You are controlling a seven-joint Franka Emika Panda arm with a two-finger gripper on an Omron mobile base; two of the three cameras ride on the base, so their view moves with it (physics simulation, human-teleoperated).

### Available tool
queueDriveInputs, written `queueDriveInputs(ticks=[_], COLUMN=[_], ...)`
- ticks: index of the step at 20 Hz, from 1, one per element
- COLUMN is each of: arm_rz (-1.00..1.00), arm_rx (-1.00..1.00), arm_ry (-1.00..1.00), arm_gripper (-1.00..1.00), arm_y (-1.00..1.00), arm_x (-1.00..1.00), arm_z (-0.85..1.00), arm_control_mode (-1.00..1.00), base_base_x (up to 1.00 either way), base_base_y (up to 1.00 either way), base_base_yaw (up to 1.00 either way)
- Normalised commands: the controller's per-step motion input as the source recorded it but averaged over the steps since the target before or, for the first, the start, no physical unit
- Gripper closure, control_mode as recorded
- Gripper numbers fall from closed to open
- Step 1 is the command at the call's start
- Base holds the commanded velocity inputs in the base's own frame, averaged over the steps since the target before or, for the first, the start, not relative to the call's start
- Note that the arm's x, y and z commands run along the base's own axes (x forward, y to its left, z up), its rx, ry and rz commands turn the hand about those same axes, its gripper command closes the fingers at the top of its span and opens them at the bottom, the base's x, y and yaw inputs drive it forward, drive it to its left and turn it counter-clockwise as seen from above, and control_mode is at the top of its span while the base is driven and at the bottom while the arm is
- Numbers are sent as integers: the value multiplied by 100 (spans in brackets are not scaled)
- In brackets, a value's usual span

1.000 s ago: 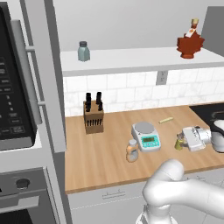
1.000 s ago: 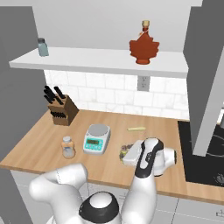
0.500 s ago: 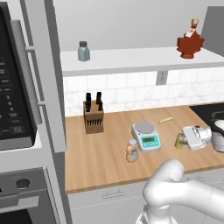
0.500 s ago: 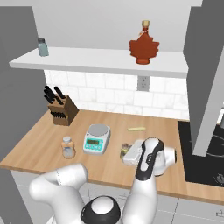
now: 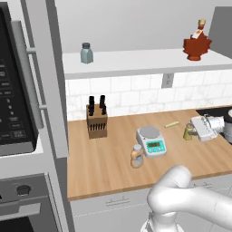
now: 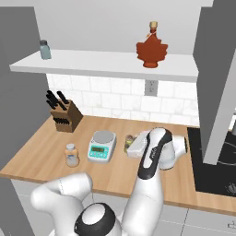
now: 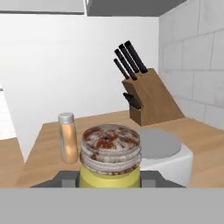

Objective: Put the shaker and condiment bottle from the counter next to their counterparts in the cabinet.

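The small olive-yellow shaker (image 7: 109, 170) with a tan speckled cap is held above the counter (image 5: 104, 167) at its right end. My gripper (image 7: 109, 178) is shut on its body, a dark fingertip (image 7: 65, 178) on each side. The left base view shows the shaker (image 5: 188, 132) against the gripper (image 5: 194, 131); the right base view shows the shaker (image 6: 129, 143) just left of the hand (image 6: 138, 147). The slender orange condiment bottle (image 5: 136, 155) (image 6: 71, 154) (image 7: 68, 137) stands upright left of the scale. The cabinet shelf (image 5: 136, 61) (image 6: 101, 67) carries the counterparts: a grey-green shaker (image 5: 86, 52) (image 6: 45, 49) and a red leaf-shaped bottle (image 5: 196, 42) (image 6: 151, 46).
A kitchen scale (image 5: 151, 139) (image 6: 101, 145) sits between bottle and shaker. A knife block (image 5: 97, 118) (image 6: 62, 115) (image 7: 144, 96) stands against the tiled wall. The oven and microwave unit (image 5: 18, 113) rises at the left. A black cooktop (image 6: 216, 170) lies at the right.
The fingers have closed in on the shaker. The arm has risen, lifting the shaker; the other things have hardly moved.
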Motion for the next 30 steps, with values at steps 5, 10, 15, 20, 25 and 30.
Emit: queueDriveInputs(ticks=[5, 10, 15, 20, 25, 30], arm_rz=[0, 0, 0, 0, 0, -2], arm_rx=[-16, -21, -14, -2, 0, 0], arm_ry=[-1, -9, -15, -14, -10, -3], arm_gripper=[100, 100, 100, 100, 100, 100], arm_y=[34, 43, 38, 38, 37, 52], arm_x=[-45, -82, -84, -68, -45, -20], arm_z=[57, 53, 58, 71, 82, 87], arm_control_mode=[-100, -100, -100, -100, -100, -100], base_base_x=[0, 0, 0, 0, 0, 0], base_base_y=[0, 0, 0, 0, 0, 0], base_base_yaw=[0, 0, 0, 0, 0, 0])
